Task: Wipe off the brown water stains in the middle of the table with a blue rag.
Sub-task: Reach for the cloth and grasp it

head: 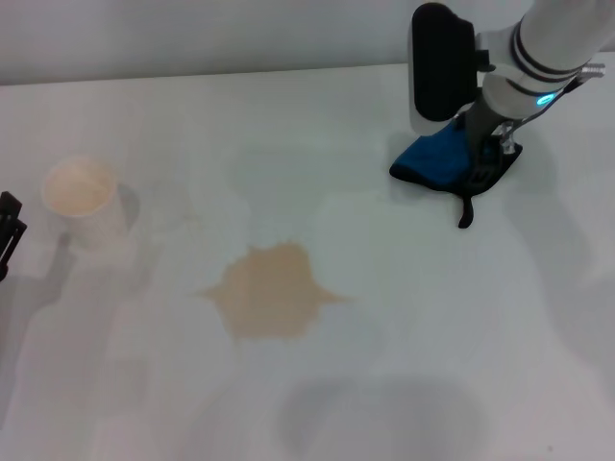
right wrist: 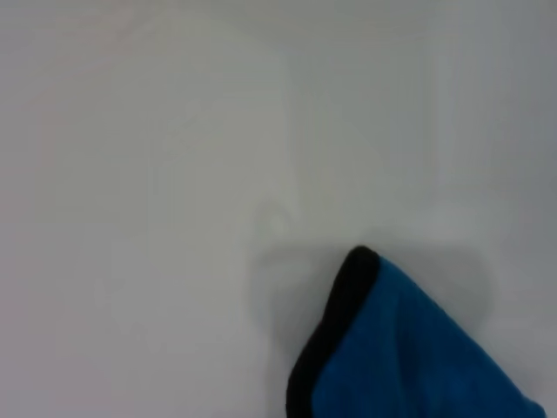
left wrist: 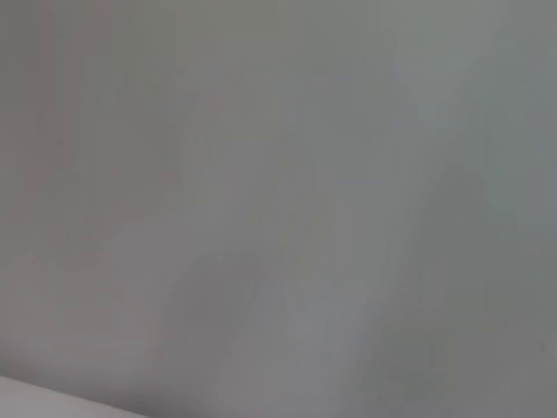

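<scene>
The blue rag (head: 434,158) is bunched up at the back right of the table (head: 432,336), its black loop strap dangling toward the front. My right gripper (head: 487,158) comes down from the upper right and is shut on the rag's right side. In the right wrist view, a black-edged corner of the rag (right wrist: 409,348) hangs over the white tabletop and casts a shadow. The brown water stains (head: 272,290) form one tan blotch in the middle of the table, well to the left of and nearer than the rag. My left gripper (head: 8,235) shows only as a black part at the far left edge.
A white paper cup (head: 85,200) stands upright at the left, near the left gripper and left of the stain. The table's far edge meets a pale wall at the back. The left wrist view shows only a plain grey-white surface.
</scene>
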Tool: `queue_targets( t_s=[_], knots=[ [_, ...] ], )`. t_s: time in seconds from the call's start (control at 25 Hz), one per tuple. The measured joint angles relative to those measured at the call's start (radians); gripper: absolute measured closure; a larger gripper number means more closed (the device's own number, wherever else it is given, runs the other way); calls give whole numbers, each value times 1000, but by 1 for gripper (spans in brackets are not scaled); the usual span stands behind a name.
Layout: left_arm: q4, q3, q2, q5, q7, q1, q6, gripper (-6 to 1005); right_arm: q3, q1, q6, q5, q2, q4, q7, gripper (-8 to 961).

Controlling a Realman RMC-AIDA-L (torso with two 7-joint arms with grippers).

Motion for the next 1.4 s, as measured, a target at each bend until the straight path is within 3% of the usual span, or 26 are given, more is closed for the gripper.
queue_targets(
  t_s=[1.28, 1.4],
  knots=[
    [-8, -1, 1, -5, -88, 5, -19, 106, -157, 1, -83, 2, 3, 58, 130, 141],
    [-9, -1, 2, -9, -104, 3, -19, 106, -170, 3, -83, 8, 3, 59, 130, 202]
  ],
)
